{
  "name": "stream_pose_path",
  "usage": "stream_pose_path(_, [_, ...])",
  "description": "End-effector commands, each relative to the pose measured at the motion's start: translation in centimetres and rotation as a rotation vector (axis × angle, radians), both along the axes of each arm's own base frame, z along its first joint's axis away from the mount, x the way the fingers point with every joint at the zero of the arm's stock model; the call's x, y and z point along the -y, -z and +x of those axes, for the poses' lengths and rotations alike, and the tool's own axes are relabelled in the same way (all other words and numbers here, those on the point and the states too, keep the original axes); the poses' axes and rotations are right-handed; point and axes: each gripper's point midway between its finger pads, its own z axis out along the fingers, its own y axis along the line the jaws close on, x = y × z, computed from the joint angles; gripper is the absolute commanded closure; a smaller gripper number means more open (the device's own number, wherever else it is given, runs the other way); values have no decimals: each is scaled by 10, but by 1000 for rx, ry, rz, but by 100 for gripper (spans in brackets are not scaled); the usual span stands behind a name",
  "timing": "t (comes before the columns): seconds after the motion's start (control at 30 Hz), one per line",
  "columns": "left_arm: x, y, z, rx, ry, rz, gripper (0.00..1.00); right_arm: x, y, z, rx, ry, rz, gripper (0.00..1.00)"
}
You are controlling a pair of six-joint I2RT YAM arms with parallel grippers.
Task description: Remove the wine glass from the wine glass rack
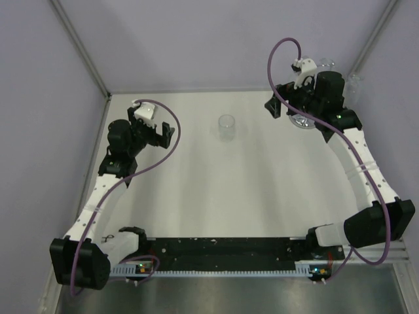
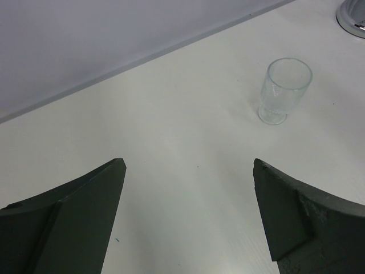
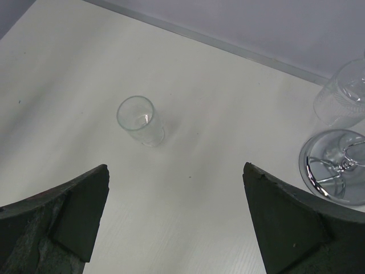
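The wine glass rack shows mostly as its round shiny base (image 3: 319, 171) at the right edge of the right wrist view. Its base also peeks out under the right arm in the top view (image 1: 302, 122) and sits at the corner of the left wrist view (image 2: 352, 17). A clear wine glass (image 3: 341, 97) hangs just above the base. My right gripper (image 3: 175, 171) is open and empty over the table, left of the rack; it also shows in the top view (image 1: 276, 106). My left gripper (image 2: 188, 171) is open and empty at the far left (image 1: 165, 134).
A short clear tumbler (image 1: 226, 126) stands upright on the white table at the back middle, between the two grippers. It also shows in the left wrist view (image 2: 283, 90) and the right wrist view (image 3: 140, 120). Grey walls close the back and sides.
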Motion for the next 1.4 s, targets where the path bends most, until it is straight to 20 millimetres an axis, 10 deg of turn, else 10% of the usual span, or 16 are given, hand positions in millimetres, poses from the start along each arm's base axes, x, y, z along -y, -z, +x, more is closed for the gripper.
stream_pose_path(0.0, [2, -31, 3, 86, 6, -20, 1, -3, -27, -4, 81, -13, 24, 1])
stream_pose_path(1.37, [2, -31, 3, 86, 6, -20, 1, -5, -9, -27, 31, -36, 55, 1])
